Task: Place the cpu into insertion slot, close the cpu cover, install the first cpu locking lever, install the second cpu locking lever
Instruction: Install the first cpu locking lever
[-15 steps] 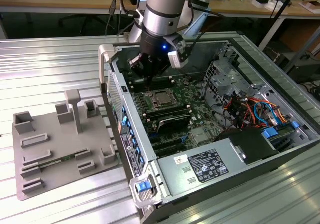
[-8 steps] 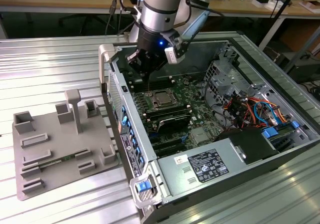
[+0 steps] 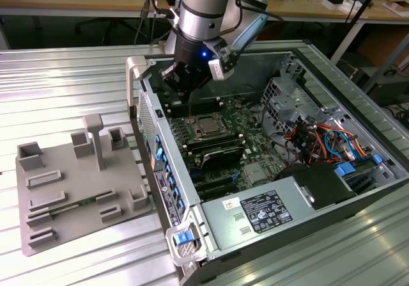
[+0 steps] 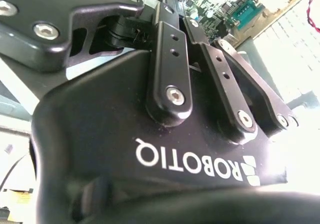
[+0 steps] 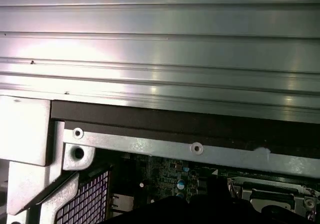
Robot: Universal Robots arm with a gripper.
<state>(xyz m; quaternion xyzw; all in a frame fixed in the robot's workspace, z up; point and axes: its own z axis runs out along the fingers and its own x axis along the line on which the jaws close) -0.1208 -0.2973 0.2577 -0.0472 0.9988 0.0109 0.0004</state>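
Black end effector (image 3: 183, 87) hangs inside the computer case (image 3: 358, 190) near the cpu (image 3: 206, 125); finger spread unclear.

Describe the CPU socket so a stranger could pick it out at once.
Start at the open computer case and find the green motherboard on its floor. Just below the gripper sits the insertion slot, the board's one square silver-framed part, unlike the long black memory slots beside it.

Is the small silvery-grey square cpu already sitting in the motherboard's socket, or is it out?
In. The silvery-grey square cpu lies flat inside the silver-rimmed socket on the motherboard, with the black hand just beyond it.
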